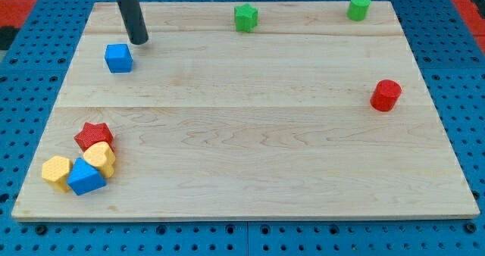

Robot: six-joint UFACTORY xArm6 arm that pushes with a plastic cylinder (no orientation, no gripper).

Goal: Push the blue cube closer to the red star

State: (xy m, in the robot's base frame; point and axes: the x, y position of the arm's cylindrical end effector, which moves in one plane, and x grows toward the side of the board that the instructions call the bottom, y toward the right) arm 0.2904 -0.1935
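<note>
The blue cube sits on the wooden board near the view's upper left. The red star lies well below it, near the view's lower left, touching a yellow block. My tip rests on the board just above and to the right of the blue cube, a small gap apart from it. The dark rod rises from there out of the view's top.
A yellow heart-like block, a yellow block and a blue block cluster under the red star. A green star and a green cylinder sit at the top. A red cylinder is at the right.
</note>
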